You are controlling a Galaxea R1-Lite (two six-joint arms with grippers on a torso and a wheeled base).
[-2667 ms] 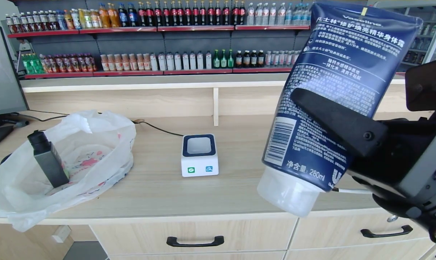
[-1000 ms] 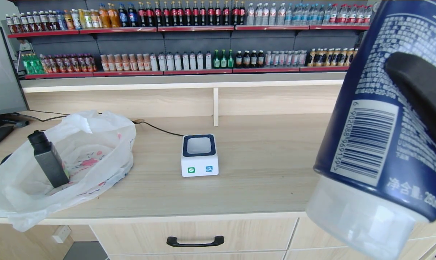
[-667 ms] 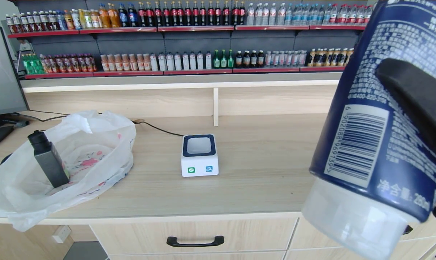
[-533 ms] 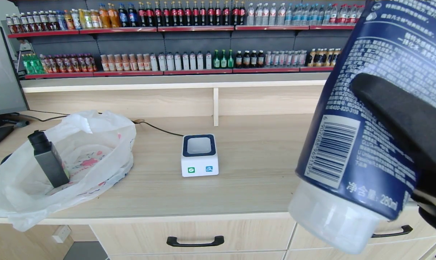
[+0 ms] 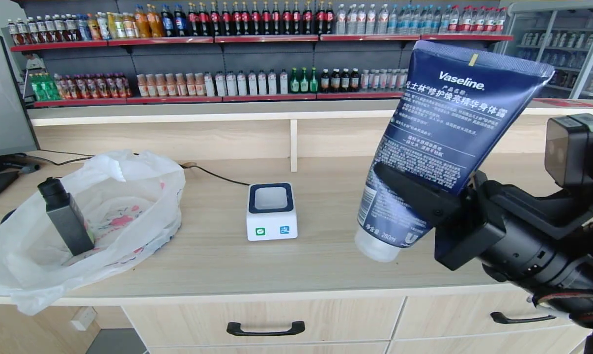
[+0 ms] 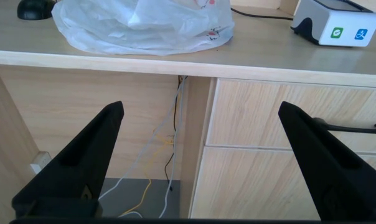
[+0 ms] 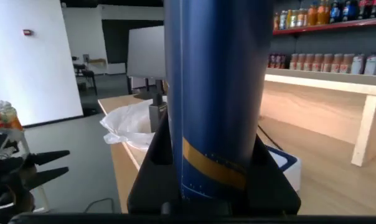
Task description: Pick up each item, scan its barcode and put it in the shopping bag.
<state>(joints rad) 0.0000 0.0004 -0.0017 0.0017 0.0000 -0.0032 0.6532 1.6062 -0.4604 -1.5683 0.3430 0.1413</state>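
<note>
My right gripper is shut on a dark blue lotion tube, held in the air over the right part of the counter. Its translucent cap points down and left, and its barcode lies on its left edge. In the right wrist view the tube stands between the two fingers. The white scanner sits mid-counter, left of the tube. The white shopping bag lies open at the left with a dark grey bottle in it. My left gripper hangs open below the counter's front edge.
The wooden counter has drawers with black handles beneath. A cable runs from the scanner to the back. A monitor stands at the far left. Shelves of drinks line the back wall.
The tube, close to the head camera with its barcode facing it, has moved away and down towards the counter. The barcode has turned to the tube's left edge. Bag and scanner are unmoved.
</note>
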